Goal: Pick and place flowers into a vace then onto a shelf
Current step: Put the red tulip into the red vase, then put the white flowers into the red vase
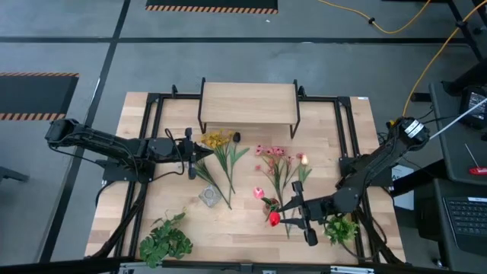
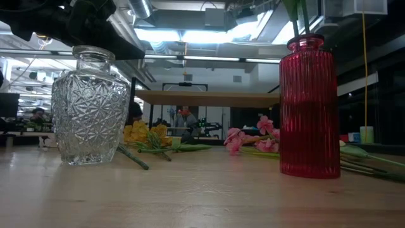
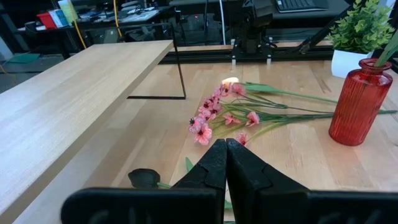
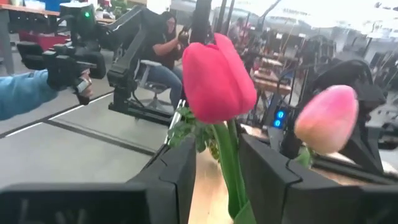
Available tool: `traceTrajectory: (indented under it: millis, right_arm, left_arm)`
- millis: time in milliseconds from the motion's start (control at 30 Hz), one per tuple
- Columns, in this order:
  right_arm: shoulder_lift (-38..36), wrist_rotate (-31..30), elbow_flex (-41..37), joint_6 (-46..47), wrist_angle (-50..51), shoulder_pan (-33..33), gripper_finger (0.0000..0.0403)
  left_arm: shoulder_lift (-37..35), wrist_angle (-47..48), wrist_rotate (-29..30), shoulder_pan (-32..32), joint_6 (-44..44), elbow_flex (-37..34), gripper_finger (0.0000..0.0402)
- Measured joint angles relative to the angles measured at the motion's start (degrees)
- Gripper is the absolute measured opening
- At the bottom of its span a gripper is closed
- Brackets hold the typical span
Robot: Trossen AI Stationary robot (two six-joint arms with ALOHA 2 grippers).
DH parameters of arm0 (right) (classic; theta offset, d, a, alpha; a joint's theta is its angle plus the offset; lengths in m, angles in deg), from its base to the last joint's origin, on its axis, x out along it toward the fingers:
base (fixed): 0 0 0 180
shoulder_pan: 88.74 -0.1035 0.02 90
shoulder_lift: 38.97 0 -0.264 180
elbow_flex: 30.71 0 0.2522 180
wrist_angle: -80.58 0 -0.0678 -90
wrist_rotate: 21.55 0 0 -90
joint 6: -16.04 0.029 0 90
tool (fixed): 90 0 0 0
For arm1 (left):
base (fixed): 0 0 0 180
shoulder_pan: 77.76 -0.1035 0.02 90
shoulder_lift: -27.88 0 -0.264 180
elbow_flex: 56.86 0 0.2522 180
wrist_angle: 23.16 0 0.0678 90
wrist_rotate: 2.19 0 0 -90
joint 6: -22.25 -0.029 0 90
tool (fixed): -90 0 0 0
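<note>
Holding: nothing; right tool (image 4: 214, 171) is part open around the green stem of a red tulip (image 4: 217, 73), blossom standing above the fingers; a pink bud (image 4: 326, 119) shows just beside it
Right tool place: near the front right of the counter (image 1: 251, 221), directly over the red vase (image 2: 309, 107), stems running down into the vase neck
Left tool: (image 3: 225, 163) fingers pressed together, nothing between them; sits toward the counter's left side, pointing at the yellow flowers (image 1: 217, 141)
Yellow flowers: lying flat just in front of the shelf (image 1: 248, 103), near its left legs, right at the left tool's tips
Pink flowers: (image 3: 214, 115) loose bunch lying mid-counter, in front of the shelf's right end, between the two tools, apart from both
Clear glass vase: (image 2: 89, 106) upright, front of centre, nothing in it
Shelf: at the back edge, centre, top bare
Leafy plants: one (image 1: 166, 240) at front left corner, one (image 1: 341, 228) at front right beside the right tool
Background: person seated (image 4: 163, 53) beyond the counter
</note>
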Motion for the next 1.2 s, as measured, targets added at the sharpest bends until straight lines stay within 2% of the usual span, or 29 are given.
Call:
traceTrajectory:
  millis: [333, 600, 1033, 1200]
  right_arm:
    - [-10.0, -0.1, 0.0, 7.5, 20.3, 0.0, 0.0124]
    - [-14.5, -0.1, 0.0, 7.9, 28.8, 0.3, 0.0124]
    - [-14.7, -0.5, 0.0, 6.8, 30.2, 4.2, 0.0124]
    - [-16.7, -7.2, 0.0, 7.9, 31.6, 6.1, 0.0124]
  left_arm:
    - [0.0, 0.0, -0.6, 0.0, 0.0, 0.0, 0.0004]
    - [0.0, -0.1, -1.1, 0.0, 0.0, -0.3, 0.0004]
    - [0.0, -0.7, -1.6, 0.0, -0.8, -0.8, 0.0004]
    - [0.0, -3.6, -1.6, 0.0, -1.6, -0.9, 0.0004]
